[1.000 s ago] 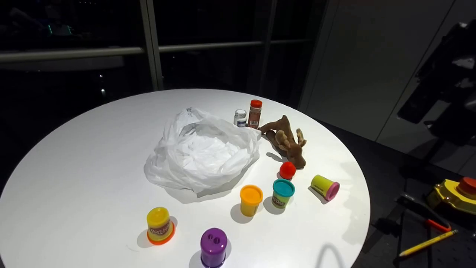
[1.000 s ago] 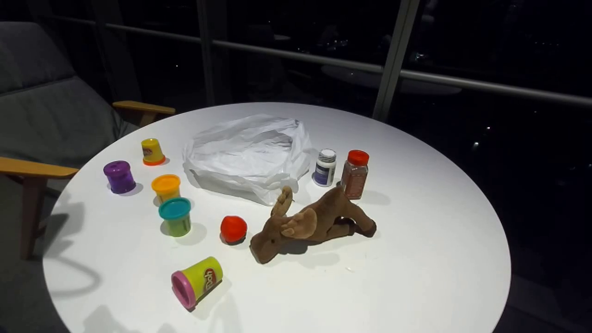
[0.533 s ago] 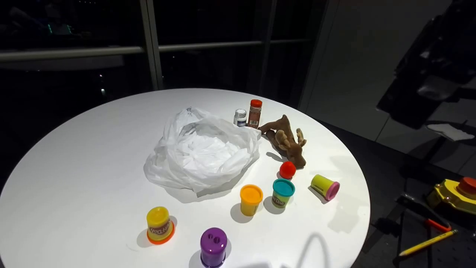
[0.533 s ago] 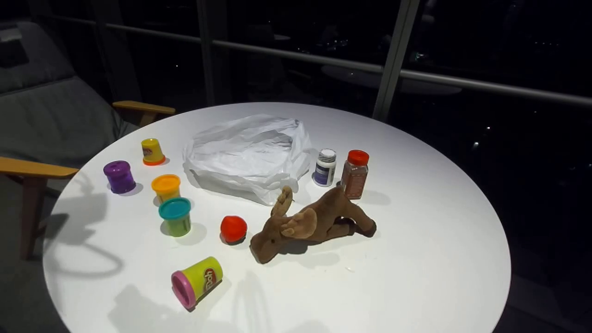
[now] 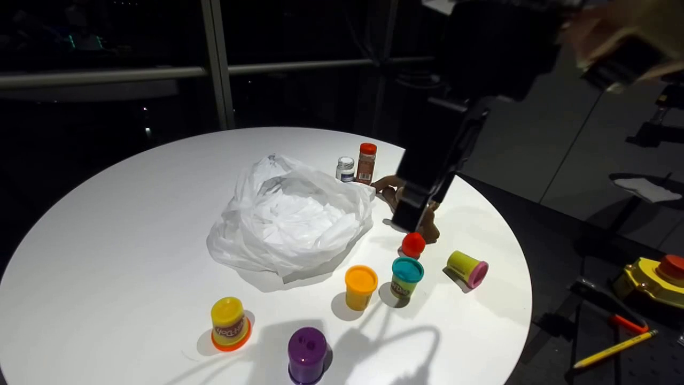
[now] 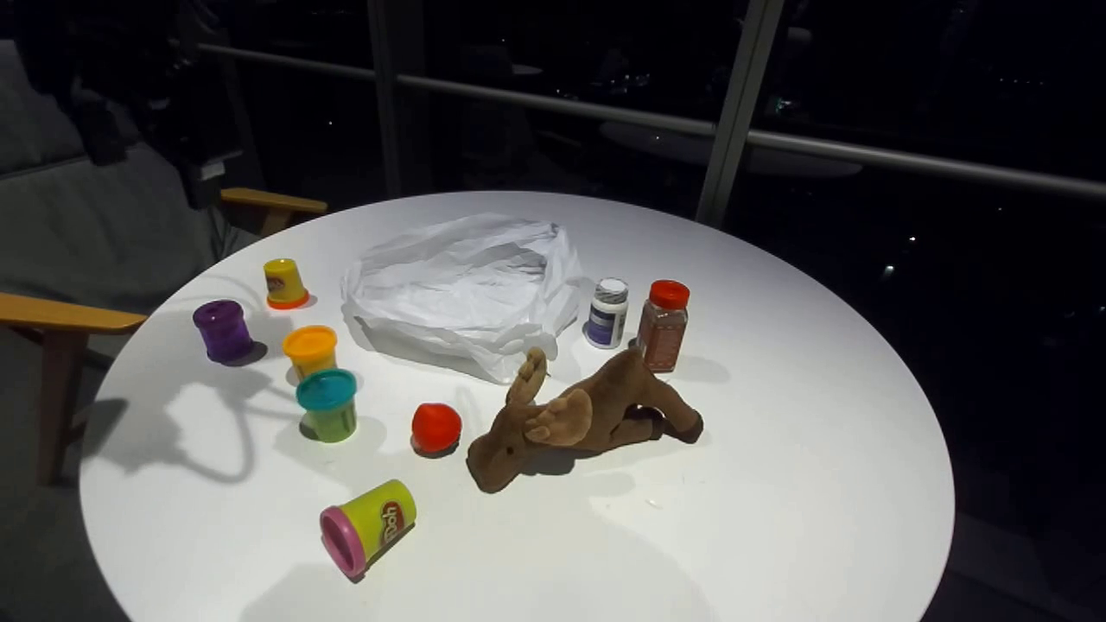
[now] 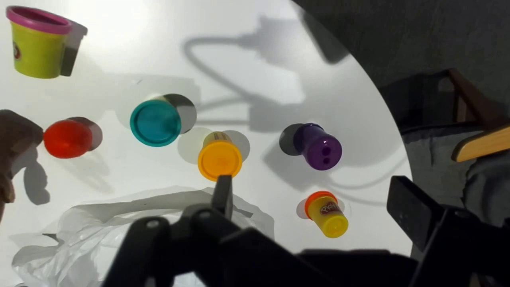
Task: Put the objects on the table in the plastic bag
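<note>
The gripper [image 7: 318, 203] is higher than the table [image 6: 778, 432], and its two black fingers [image 7: 222, 195] are spread wide apart. In the wrist view, the yellow tub [image 7: 328, 217] shows in the gap, but it is down on the table, standing with its orange rim at the bottom. Near it stands the purple pot [image 7: 322, 151] with two holes in its top. The tip of one finger covers a tiny bit of the orange tub [image 7: 220, 157] in that view. Right beside the orange tub is the teal-topped tub [image 7: 155, 122]; both stand up straight. Farther out is the red ball [image 7: 67, 138] (it looks a bit pointy on top in an exterior view), close to the nose of the brown toy moose [image 6: 562, 419]. The moose has its head down low and its back end up. The lime green tub [image 6: 376, 518] lies on its side, with a pink end. The white plastic bag [image 5: 299, 251] is all crinkly, and its mouth is open at the top. The small white bottle [image 6: 607, 313] and the red-topped jar [image 6: 664, 333] stand side by side, near the bag. The tubs, pot, ball, moose, bottle and jar are all on the table, outside the bag. Off the table are a gray chair [image 6: 104, 233], and a yellow pencil [image 5: 614, 348] near a yellow box [image 5: 646, 280] with a red button [image 5: 672, 266].
</note>
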Motion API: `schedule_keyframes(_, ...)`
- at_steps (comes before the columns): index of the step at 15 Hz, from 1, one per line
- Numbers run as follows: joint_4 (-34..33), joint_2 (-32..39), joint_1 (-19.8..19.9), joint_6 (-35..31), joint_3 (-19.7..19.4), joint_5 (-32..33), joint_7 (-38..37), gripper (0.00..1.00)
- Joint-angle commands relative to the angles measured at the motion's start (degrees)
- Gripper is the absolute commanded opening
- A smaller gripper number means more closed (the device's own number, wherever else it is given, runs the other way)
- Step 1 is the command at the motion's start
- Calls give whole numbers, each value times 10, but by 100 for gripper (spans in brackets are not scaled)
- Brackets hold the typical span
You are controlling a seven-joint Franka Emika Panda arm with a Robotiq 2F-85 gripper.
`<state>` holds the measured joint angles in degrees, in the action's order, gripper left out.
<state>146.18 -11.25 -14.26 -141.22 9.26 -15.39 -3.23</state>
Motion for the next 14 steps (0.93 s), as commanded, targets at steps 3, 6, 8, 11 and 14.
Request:
schedule_keyframes(3, -179, 216, 9, -26, 25, 137, -110, 100)
schedule_keyframes(6, -280, 308, -18, -4, 12, 196, -146, 100)
schedule_keyframes(8, -336, 358, -37, 7, 3, 217, -157, 100)
schedule_keyframes(11, -413, 425, -52, 31, 5, 205, -134, 100)
schedule_keyframes(14, -475, 474, -65, 60, 5, 199, -122, 100)
